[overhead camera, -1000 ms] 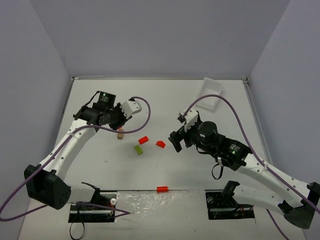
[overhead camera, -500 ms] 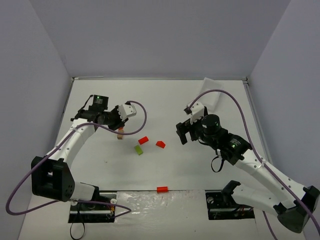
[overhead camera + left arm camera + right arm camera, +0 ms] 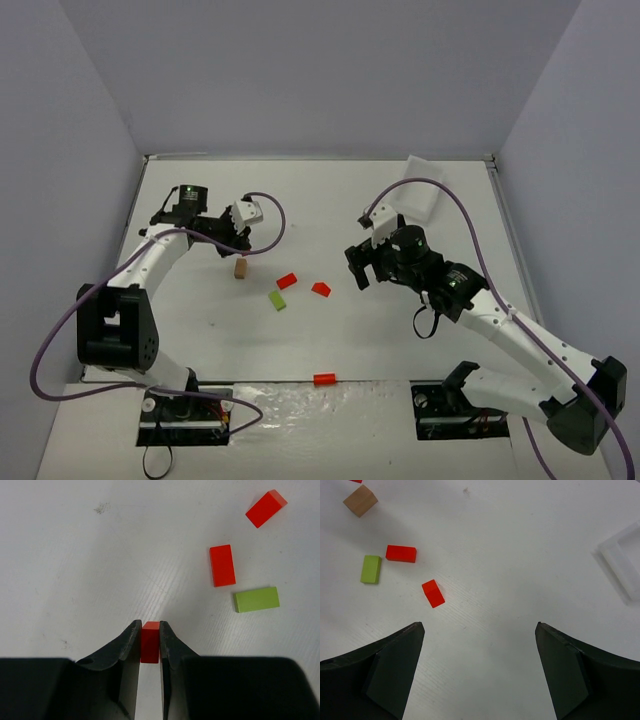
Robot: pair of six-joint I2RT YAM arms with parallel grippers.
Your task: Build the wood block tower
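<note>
No tower stands yet on the table (image 3: 200, 330). You are at the opening step, with one piece gripped and nothing stacked. The white tray (image 3: 425, 192) sits at the far right corner, apart from the blocks.

Your right end effector (image 3: 479, 626) hangs wide open and holds nothing, over the middle of the table toward the right edge. Your left end effector (image 3: 149, 628) is over the left half, closed to a narrow gap on the held red block (image 3: 150, 647), which it pinches by its long sides.

The other pieces lie loose and apart near the middle. The tan block (image 3: 240, 268) is nearest the left edge, then come the green block, the flat red block (image 3: 287, 281) and the second red block (image 3: 321, 289). The last red block (image 3: 323, 378) lies at the near edge.

The tan block looks the likely base. Your left end effector seems to sit just to its far side, though the overhead view is too small to be sure. Next, bring the held piece over the tan block, square it up, lower it until the two touch, and only then open.
</note>
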